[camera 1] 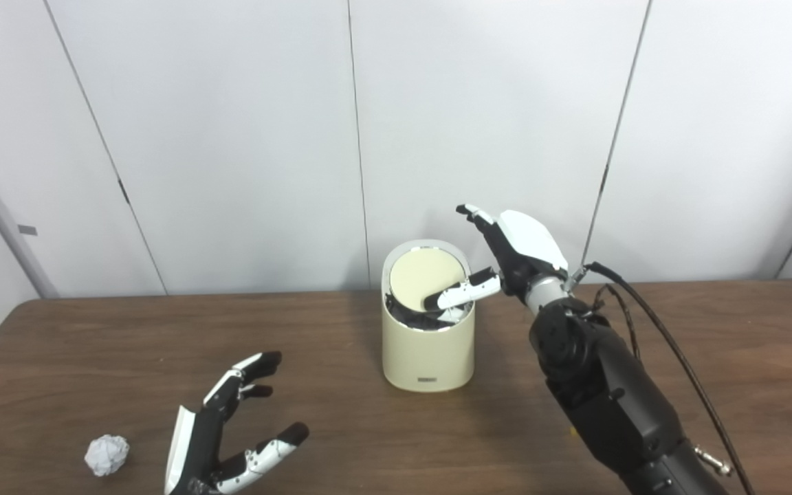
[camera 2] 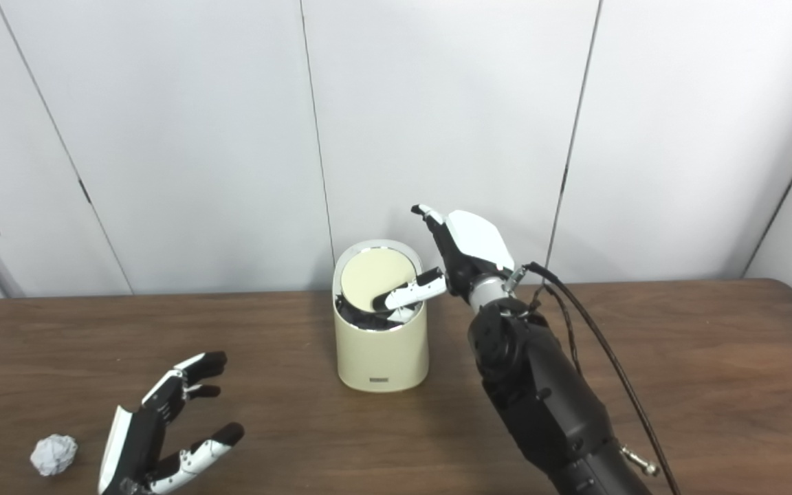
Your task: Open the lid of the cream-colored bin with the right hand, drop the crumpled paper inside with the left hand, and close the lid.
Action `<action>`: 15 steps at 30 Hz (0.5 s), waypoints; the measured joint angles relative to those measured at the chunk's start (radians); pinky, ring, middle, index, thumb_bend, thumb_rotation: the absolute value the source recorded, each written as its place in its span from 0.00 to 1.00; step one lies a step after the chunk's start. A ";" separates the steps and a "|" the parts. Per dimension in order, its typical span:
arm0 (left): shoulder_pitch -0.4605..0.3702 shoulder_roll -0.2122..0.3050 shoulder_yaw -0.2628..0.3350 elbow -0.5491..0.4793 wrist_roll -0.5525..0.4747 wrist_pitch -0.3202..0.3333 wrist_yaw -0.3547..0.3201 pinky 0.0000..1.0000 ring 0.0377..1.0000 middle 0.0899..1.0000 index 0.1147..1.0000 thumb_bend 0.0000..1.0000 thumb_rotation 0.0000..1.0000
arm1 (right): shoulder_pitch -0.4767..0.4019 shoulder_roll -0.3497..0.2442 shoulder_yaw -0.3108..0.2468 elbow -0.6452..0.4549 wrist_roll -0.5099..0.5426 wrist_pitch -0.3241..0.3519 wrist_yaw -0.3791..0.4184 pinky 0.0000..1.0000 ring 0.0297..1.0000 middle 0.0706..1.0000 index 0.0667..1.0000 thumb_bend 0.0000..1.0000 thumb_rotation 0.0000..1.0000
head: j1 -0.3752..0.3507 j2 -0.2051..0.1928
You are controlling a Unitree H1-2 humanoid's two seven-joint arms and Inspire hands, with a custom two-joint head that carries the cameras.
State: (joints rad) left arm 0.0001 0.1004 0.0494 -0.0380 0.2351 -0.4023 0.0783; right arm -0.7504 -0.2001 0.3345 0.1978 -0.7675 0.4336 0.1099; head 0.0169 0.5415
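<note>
The cream-colored bin [camera 1: 427, 347] stands at the middle of the brown table. Its round lid [camera 1: 425, 276] is tilted up toward the back, showing a dark liner beneath its front edge. My right hand [camera 1: 509, 258] hovers just right of the bin top, fingers spread, with its thumb reaching in under the lid's front. A crumpled white paper ball [camera 1: 106, 454] lies at the near left of the table. My left hand [camera 1: 227, 430] is open beside the ball, to its right, not touching it.
The table's [camera 1: 712, 357] back edge runs close behind the bin against a white panelled wall. A black cable [camera 1: 671, 350] loops off my right wrist over the table's right side.
</note>
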 measured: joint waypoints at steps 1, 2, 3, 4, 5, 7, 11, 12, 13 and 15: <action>0.000 0.000 0.000 0.000 0.001 0.000 0.000 0.68 0.77 0.77 0.75 0.87 0.52 | -0.005 -0.001 0.003 0.011 0.000 -0.008 -0.002 0.73 0.84 0.87 0.88 1.00 0.42 | 0.000 0.000; 0.001 0.000 0.000 0.000 0.001 0.000 0.000 0.68 0.77 0.77 0.75 0.87 0.52 | -0.010 -0.001 0.005 0.021 -0.001 -0.011 -0.005 0.71 0.83 0.86 0.88 1.00 0.42 | 0.000 0.000; 0.001 0.000 0.000 0.000 0.001 0.000 0.000 0.68 0.77 0.77 0.75 0.87 0.52 | -0.016 -0.002 0.009 0.030 -0.002 -0.013 -0.007 0.70 0.82 0.85 0.88 1.00 0.41 | 0.002 0.000; 0.002 0.000 0.000 0.000 0.001 0.000 0.000 0.68 0.77 0.77 0.75 0.87 0.52 | -0.020 -0.003 0.014 0.035 -0.004 -0.014 -0.009 0.71 0.83 0.85 0.88 1.00 0.41 | 0.002 0.000; 0.003 0.000 0.001 -0.001 0.001 0.000 0.000 0.68 0.77 0.77 0.75 0.87 0.52 | -0.024 -0.003 0.018 0.039 -0.004 -0.014 -0.010 0.71 0.83 0.85 0.88 1.00 0.41 | 0.002 0.000; 0.003 0.000 0.000 -0.001 0.001 0.000 0.000 0.69 0.78 0.78 0.75 0.88 0.52 | -0.030 -0.003 0.024 0.048 -0.004 -0.014 -0.013 0.73 0.84 0.86 0.88 1.00 0.40 | 0.002 0.002; 0.003 -0.001 0.000 -0.001 0.000 0.001 0.000 0.69 0.78 0.78 0.75 0.87 0.52 | -0.032 -0.002 0.026 0.051 -0.003 -0.014 -0.016 0.74 0.85 0.87 0.89 1.00 0.42 | 0.002 0.000; 0.003 -0.001 0.000 -0.001 0.000 0.001 0.000 0.69 0.78 0.77 0.75 0.87 0.51 | -0.032 -0.002 0.026 0.051 -0.002 -0.014 -0.016 0.73 0.85 0.87 0.89 1.00 0.44 | 0.000 0.000; 0.003 -0.001 0.001 0.000 -0.001 0.001 0.000 0.69 0.78 0.77 0.75 0.87 0.51 | -0.031 -0.002 0.025 0.051 0.001 -0.014 -0.015 0.72 0.85 0.87 0.89 1.00 0.45 | -0.003 -0.002; 0.003 0.000 0.001 0.000 -0.004 0.001 0.000 0.69 0.78 0.77 0.75 0.87 0.52 | -0.028 -0.003 0.022 0.048 0.008 -0.012 -0.014 0.74 0.87 0.89 0.90 1.00 0.47 | -0.003 -0.003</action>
State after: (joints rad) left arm 0.0032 0.1001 0.0501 -0.0383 0.2313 -0.4011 0.0782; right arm -0.7781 -0.2028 0.3562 0.2458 -0.7596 0.4216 0.0962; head 0.0138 0.5384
